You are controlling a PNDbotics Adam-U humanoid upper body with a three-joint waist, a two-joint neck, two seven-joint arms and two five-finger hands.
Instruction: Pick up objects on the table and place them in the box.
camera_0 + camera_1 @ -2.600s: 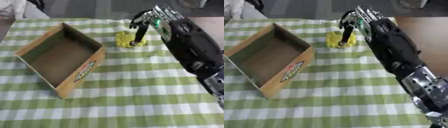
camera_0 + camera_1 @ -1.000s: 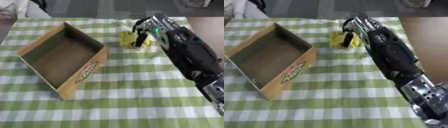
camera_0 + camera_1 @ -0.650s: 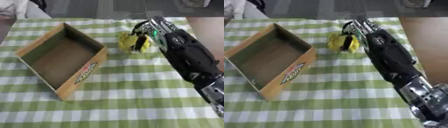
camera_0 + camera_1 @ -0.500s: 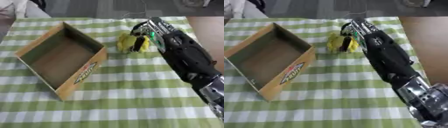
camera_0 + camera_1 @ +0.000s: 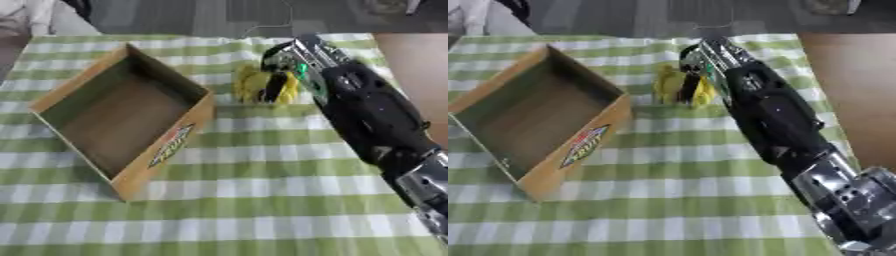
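To the left of my hand sits the cardboard box, open-topped and with nothing visible inside; its near outer wall carries a printed logo in green, yellow and red, but I cannot read the lettering. Just right of the box, and directly under my fingers, is the yellow object, a small soft-looking item whose shape I cannot make out further. My right hand has come down onto it over the last few seconds: earlier the fingers hung spread above the object, and now dark fingers are curled across its front, closing on it. The object appears tilted and a little nearer the box than before, but the grasp is still closing and the lift has not begun; it still rests on the green-checked tablecloth. Carrying it left into the box remains. My left hand shows in neither view.
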